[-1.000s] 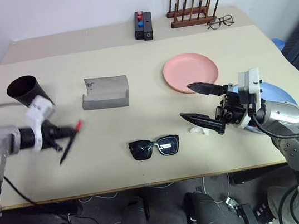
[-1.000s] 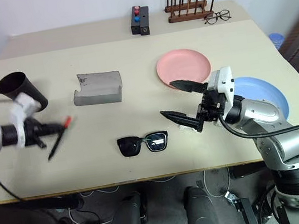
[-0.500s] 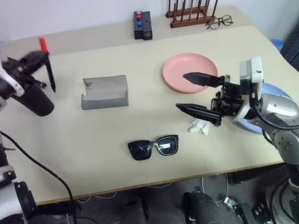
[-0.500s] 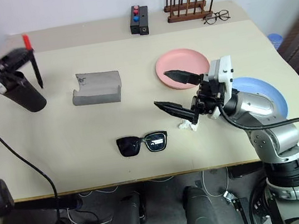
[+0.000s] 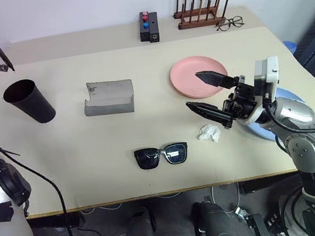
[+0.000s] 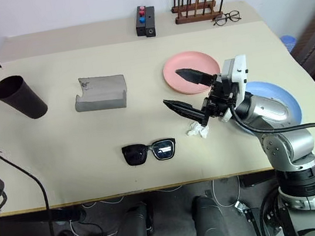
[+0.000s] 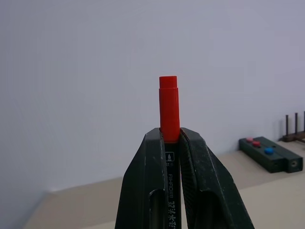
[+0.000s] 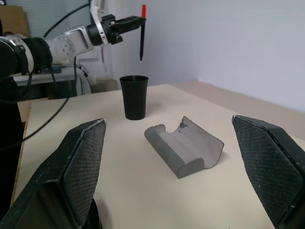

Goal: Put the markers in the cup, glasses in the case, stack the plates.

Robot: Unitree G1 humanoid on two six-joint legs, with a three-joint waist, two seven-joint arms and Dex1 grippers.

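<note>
The left gripper (image 7: pixel 170 143) is clamped on the red-capped marker (image 7: pixel 168 112), held upright high above the black cup (image 5: pixel 28 100), which stands at ten o'clock on the worktop (image 5: pixel 91 151). The right gripper (image 5: pixel 208 94) is spread wide and holds nothing, hovering at three o'clock beside the pink plate (image 5: pixel 189 74), above a crumpled white scrap (image 5: pixel 209 133).

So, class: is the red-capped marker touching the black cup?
Apart. In the right wrist view the marker hangs from the left gripper, with clear wall visible between its tip and the cup rim.
</note>
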